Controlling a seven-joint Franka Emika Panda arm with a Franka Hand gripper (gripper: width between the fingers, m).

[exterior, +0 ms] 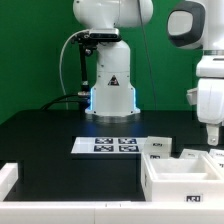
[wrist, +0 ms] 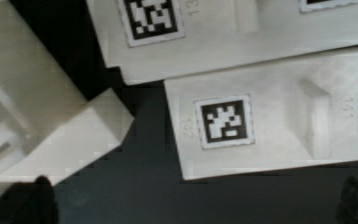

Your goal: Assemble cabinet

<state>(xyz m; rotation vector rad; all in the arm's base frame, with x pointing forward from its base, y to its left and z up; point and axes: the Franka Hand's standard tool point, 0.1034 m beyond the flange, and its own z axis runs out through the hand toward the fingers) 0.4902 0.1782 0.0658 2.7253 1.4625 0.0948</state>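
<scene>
The cabinet [exterior: 182,184] is a large white open box at the front right of the exterior view. In the wrist view a corner of it [wrist: 43,115] shows beside the panels. My gripper [exterior: 212,136] hangs at the exterior view's right, above several small flat white tagged panels [exterior: 160,147]. In the wrist view the gripper [wrist: 190,205] is open and empty over bare black table. Its dark fingertips [wrist: 19,202] stand wide apart at the frame's edge. One tagged panel [wrist: 274,118] lies just beyond them, and another panel [wrist: 194,35] lies farther off.
The marker board [exterior: 105,145] lies flat in the middle of the black table [exterior: 50,135]. The robot base [exterior: 110,85] stands behind it. A white block [exterior: 8,180] sits at the front left edge. More small panels [exterior: 192,155] lie behind the cabinet.
</scene>
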